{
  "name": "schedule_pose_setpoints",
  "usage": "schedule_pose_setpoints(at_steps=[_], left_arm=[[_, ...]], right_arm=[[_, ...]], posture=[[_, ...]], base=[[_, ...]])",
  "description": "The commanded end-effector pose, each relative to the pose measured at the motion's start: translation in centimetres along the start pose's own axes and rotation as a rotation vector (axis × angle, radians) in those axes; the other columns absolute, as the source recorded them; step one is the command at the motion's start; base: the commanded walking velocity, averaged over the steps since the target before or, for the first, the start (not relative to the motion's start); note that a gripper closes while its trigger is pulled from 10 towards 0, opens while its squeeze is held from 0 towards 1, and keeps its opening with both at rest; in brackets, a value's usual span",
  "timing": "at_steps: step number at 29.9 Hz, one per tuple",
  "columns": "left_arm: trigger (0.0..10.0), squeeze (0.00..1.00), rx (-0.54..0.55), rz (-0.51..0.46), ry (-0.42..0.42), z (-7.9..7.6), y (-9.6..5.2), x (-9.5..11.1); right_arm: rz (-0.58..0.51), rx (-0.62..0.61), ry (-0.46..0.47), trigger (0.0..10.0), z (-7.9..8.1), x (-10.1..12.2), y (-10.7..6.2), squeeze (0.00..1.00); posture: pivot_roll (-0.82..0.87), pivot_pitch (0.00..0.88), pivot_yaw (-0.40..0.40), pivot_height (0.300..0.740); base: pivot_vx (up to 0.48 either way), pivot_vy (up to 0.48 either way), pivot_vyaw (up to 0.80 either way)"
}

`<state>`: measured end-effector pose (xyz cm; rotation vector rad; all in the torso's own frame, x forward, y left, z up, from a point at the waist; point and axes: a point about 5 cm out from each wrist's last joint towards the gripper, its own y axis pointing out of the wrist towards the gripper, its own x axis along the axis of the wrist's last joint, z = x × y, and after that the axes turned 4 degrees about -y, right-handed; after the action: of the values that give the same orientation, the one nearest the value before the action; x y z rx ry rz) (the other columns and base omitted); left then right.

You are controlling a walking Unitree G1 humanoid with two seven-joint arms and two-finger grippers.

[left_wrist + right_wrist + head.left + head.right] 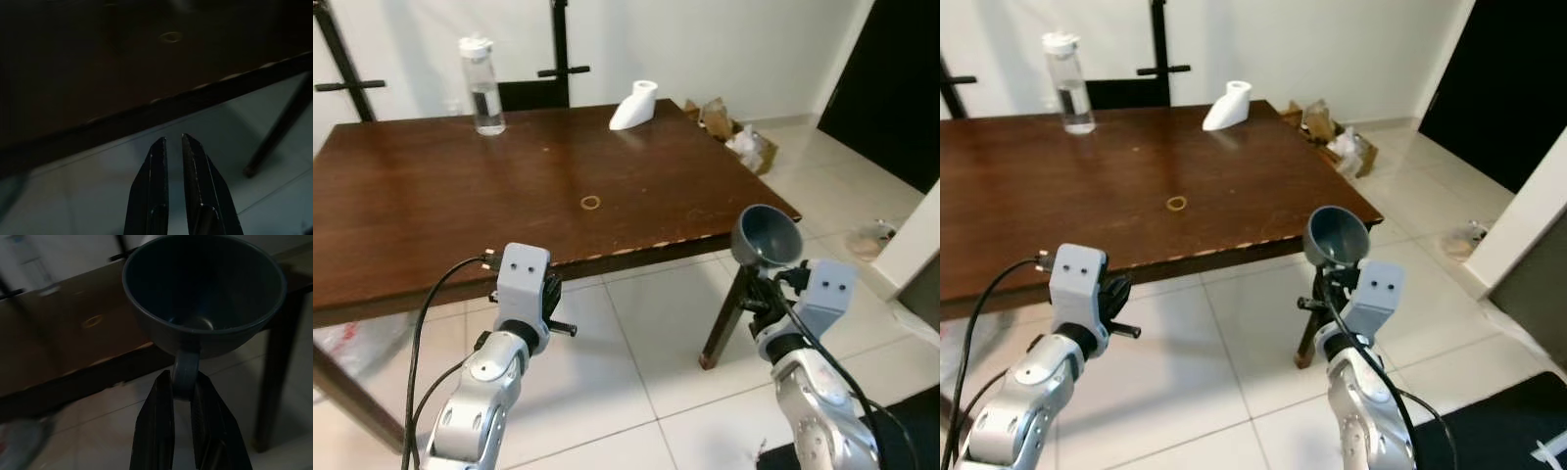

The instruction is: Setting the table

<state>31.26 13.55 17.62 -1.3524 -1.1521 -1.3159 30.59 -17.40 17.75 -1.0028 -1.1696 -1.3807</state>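
Observation:
A grey-blue cup (pixel 767 235) hangs in the air just off the table's front right corner, mouth tilted toward the camera. My right gripper (pixel 184 377) is shut on the cup's handle (pixel 185 372). The dark brown wooden table (pixel 460 186) spreads ahead of me. My left gripper (pixel 172 139) is slightly open with nothing in it, low before the table's front edge (pixel 161 105), over the tiled floor.
On the table stand a clear water bottle (pixel 484 86) at the back, a white tilted object (pixel 634 106) at the back right, and a small ring (pixel 590 203) near the middle. A table leg (pixel 724 313) is beside my right arm. A box of clutter (pixel 734 132) lies on the floor beyond.

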Motion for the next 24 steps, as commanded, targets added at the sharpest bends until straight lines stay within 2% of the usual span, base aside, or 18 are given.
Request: schedule_pose_setpoints(at_steps=[1,10,24], left_arm=[[10.0,0.0,0.002,0.024,-0.001,-0.06,-0.11,-0.69],[10.0,0.0,0.004,0.029,0.0,-0.04,-0.09,-0.72],[10.0,0.0,0.009,0.081,-0.011,-0.24,0.0,-1.29]], right_arm=[[-0.014,-0.006,0.009,10.0,-0.2,0.2,-0.08,0.0],[-0.01,-0.001,0.021,10.0,-0.1,0.14,-0.08,0.0],[-0.005,0.01,0.041,10.0,-0.06,0.02,-0.26,0.0]], posture=[[0.04,0.076,0.045,0.74],[0.05,0.078,0.047,0.74],[0.05,0.082,0.049,0.74]], base=[[-0.259,0.0,0.0],[-0.255,0.0,0.0],[0.0,0.0,0.06]])
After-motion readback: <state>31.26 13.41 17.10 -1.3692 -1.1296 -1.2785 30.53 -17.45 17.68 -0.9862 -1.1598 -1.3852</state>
